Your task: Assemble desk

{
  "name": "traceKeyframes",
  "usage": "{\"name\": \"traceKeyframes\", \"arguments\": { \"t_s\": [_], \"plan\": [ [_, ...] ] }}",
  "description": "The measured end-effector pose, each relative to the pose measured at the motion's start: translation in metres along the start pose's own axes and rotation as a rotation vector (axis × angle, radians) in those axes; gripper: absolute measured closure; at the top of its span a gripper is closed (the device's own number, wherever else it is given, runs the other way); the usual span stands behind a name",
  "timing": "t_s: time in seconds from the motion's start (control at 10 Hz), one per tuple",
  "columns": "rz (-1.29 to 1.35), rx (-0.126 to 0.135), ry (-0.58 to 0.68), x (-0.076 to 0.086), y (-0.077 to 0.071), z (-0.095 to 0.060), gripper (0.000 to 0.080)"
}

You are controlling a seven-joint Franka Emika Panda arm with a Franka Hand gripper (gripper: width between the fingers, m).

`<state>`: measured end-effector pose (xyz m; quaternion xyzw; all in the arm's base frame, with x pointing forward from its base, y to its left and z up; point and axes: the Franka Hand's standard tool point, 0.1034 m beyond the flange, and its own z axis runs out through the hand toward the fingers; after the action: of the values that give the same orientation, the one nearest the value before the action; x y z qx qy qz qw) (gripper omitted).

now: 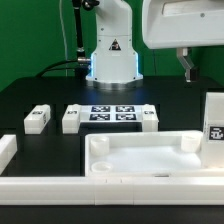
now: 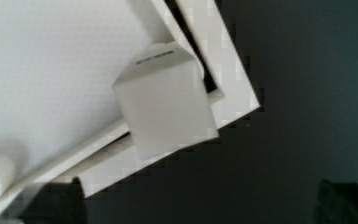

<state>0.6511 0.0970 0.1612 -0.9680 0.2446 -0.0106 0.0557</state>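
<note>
The exterior view's right edge cuts off an upright leg (image 1: 214, 120) and the end of the tabletop (image 1: 150, 160). The wrist view is blurred: only one tabletop corner shows, and the fingertips (image 2: 51, 205) of the gripper (image 1: 188, 74) are dark scraps at the frame's edge.

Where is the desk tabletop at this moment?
In the exterior view the tabletop lies flat on the table's near side, toward the exterior view's right, just in front of the marker board, with one leg upright at its right end.
</note>
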Motion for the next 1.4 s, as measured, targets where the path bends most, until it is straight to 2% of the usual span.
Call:
{"name": "traceKeyframes", "arguments": {
  "t_s": [0.1,0.2,0.4,0.7,0.8,0.9,1.0,1.1,1.2,1.4],
  "plan": [
    [-0.030,0.000,-0.008,-0.013,0.000,-0.003,0.0151],
    [-0.036,-0.010,-0.034,-0.033,0.007,0.001,0.0151],
    [-0.027,-0.017,-0.019,-0.051,0.010,0.015,0.0151],
    [-0.067,-0.017,-0.021,-0.051,0.011,0.015,0.0151],
    [-0.069,-0.010,-0.002,-0.058,0.016,0.025,0.0151],
    [-0.160,-0.020,-0.001,-0.075,0.028,0.038,0.0151],
    [-0.248,-0.032,-0.006,-0.093,0.048,0.052,0.0151],
    [-0.377,-0.052,-0.016,-0.105,0.078,0.068,0.0151],
    [-0.430,-0.060,-0.024,-0.104,0.091,0.073,0.0151],
    [-0.562,-0.057,-0.026,-0.103,0.089,0.073,0.0151]
  ]
}}
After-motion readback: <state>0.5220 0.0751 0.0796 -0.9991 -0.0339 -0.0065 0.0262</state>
